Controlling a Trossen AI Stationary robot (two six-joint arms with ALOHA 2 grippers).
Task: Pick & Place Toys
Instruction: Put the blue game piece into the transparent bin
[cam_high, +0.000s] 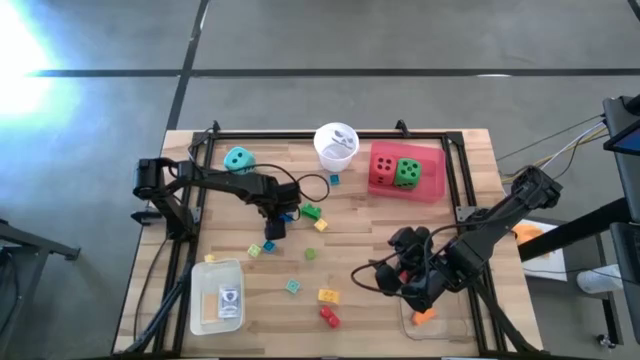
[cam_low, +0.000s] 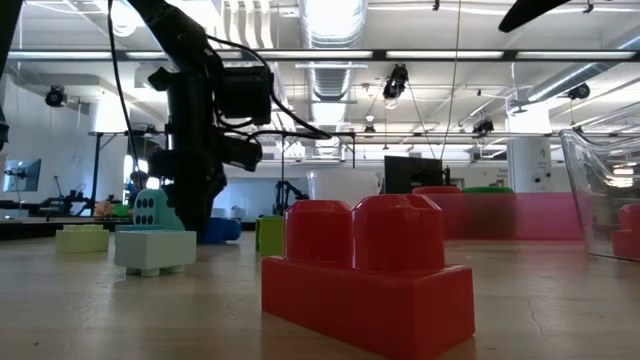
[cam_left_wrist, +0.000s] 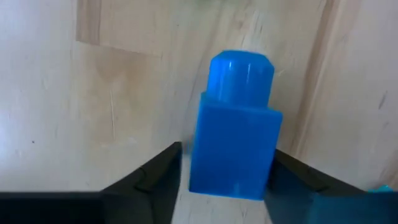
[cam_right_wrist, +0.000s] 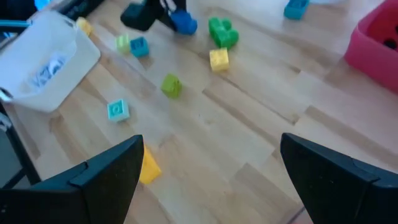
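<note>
Left gripper (cam_left_wrist: 224, 180) low over table (cam_high: 380, 250), fingers either side of blue brick (cam_left_wrist: 235, 124) for pickup; contact unclear. Right gripper (cam_right_wrist: 211, 180) apart, waiting.

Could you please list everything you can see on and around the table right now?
Dice: three; red and green in the pink tray, teal far left.
Cup: one, white, far middle.
Blue brick: one, between the left fingers.
Loose bricks: several, mixed colours, mid-table, e.g. red brick.
White tray: one, near left.
Clear tray: one, near right, holding an orange brick.
Left gripper: around the blue brick.
Right gripper: open, near right.
</note>
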